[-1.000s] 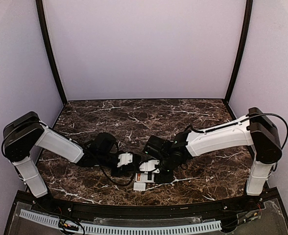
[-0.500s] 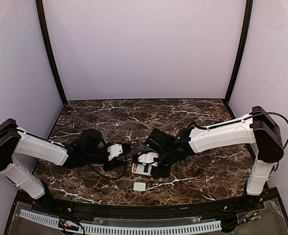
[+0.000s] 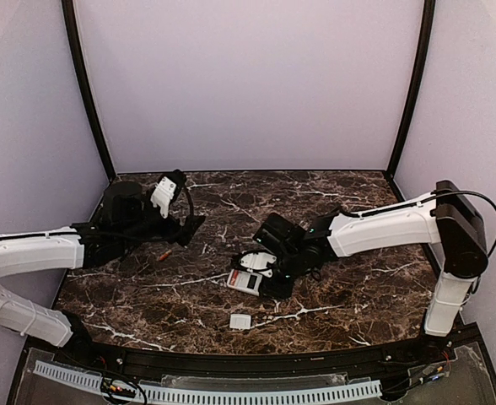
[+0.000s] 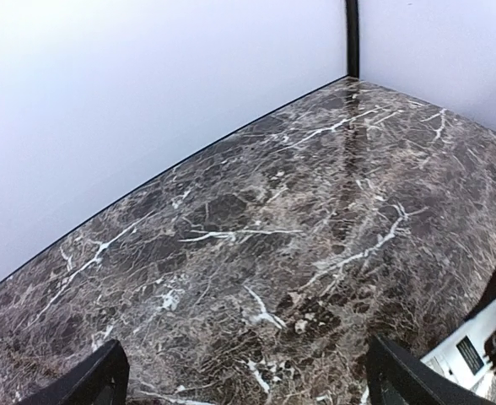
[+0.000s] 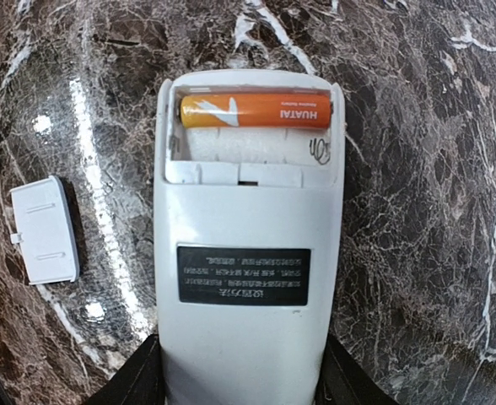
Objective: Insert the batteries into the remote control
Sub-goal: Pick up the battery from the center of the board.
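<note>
While the right jaws are clasping the remote control [image 5: 246, 253] from both sides at the end opposite its recess, the smooth white plastic slab is facing back-up near the middle of the bench [image 3: 349, 295], a little toward the near edge. Whether it is resting on the marble or is being held just above it, I cannot tell. Its long axis is running roughly left to right, with the open recess pointing toward the left edge. A slim orange battery [image 5: 255, 110] is sitting crosswise in the far slot of that recess, and the slot beside it is showing bare white plastic. A dark rectangular label is lying across the remote's back. The small flat white cover [image 5: 44, 232] is lying apart from the remote, toward the near edge. A loose battery [image 3: 163, 254] is lying on the glossy dark marble with its white veins, nearer the left edge and well apart from the remote. The left jaws are hanging released and spread wide over the back-left part of the bench.
</note>
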Action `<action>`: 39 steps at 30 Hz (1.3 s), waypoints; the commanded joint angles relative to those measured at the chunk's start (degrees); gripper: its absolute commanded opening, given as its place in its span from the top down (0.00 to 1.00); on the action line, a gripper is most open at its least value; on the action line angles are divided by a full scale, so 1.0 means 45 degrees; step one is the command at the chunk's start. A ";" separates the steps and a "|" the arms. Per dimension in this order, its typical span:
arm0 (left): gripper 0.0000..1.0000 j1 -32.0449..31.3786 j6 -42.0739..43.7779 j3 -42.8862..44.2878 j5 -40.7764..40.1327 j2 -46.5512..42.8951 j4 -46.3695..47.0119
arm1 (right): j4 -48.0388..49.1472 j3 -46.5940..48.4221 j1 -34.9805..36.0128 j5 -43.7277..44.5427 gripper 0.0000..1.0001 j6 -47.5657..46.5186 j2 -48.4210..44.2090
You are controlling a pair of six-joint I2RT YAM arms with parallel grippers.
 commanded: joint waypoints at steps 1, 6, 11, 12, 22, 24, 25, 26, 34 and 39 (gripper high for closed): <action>0.02 0.0636 -0.2064 0.2952 -0.1362 0.1519 -0.6069 | 0.0549 -0.0037 -0.0228 -0.0337 0.97 0.0582 0.0130; 0.06 0.1152 -0.3329 0.5436 -0.1932 0.4394 -1.0207 | 0.0587 -0.0088 -0.0403 -0.0307 0.96 0.0958 0.0250; 0.10 0.2051 -0.4042 0.5198 -0.0983 0.4942 -1.0680 | 0.0692 -0.0247 -0.0599 -0.0415 0.96 0.1243 0.0373; 0.10 0.2222 -0.4041 0.4902 -0.0616 0.4939 -1.0440 | 0.0720 -0.0270 -0.0600 -0.0482 0.96 0.1264 0.0414; 0.17 0.3175 -0.4308 0.3650 -0.0549 0.5145 -1.0592 | 0.1037 -0.0342 -0.0596 -0.0817 1.00 0.1456 0.0756; 0.21 0.3209 -0.4286 0.3712 -0.0482 0.5394 -1.0639 | 0.1020 -0.0329 -0.0607 -0.0834 1.00 0.1465 0.0812; 0.22 0.3230 -0.4260 0.3730 -0.0535 0.5468 -1.0635 | 0.1037 -0.0341 -0.0616 -0.0852 1.00 0.1466 0.0806; 0.23 0.3243 -0.4178 0.3733 -0.0586 0.5592 -1.0611 | 0.1061 -0.0350 -0.0600 -0.0871 1.00 0.1466 0.0803; 0.31 0.3860 -0.3608 0.3919 0.0325 0.6362 -0.9895 | 0.1061 -0.0390 -0.0617 -0.0857 1.00 0.1427 0.0848; 0.53 0.3915 -0.3459 0.3824 0.0736 0.6556 -0.9626 | 0.1047 -0.0409 -0.0647 -0.0840 1.00 0.1451 0.0902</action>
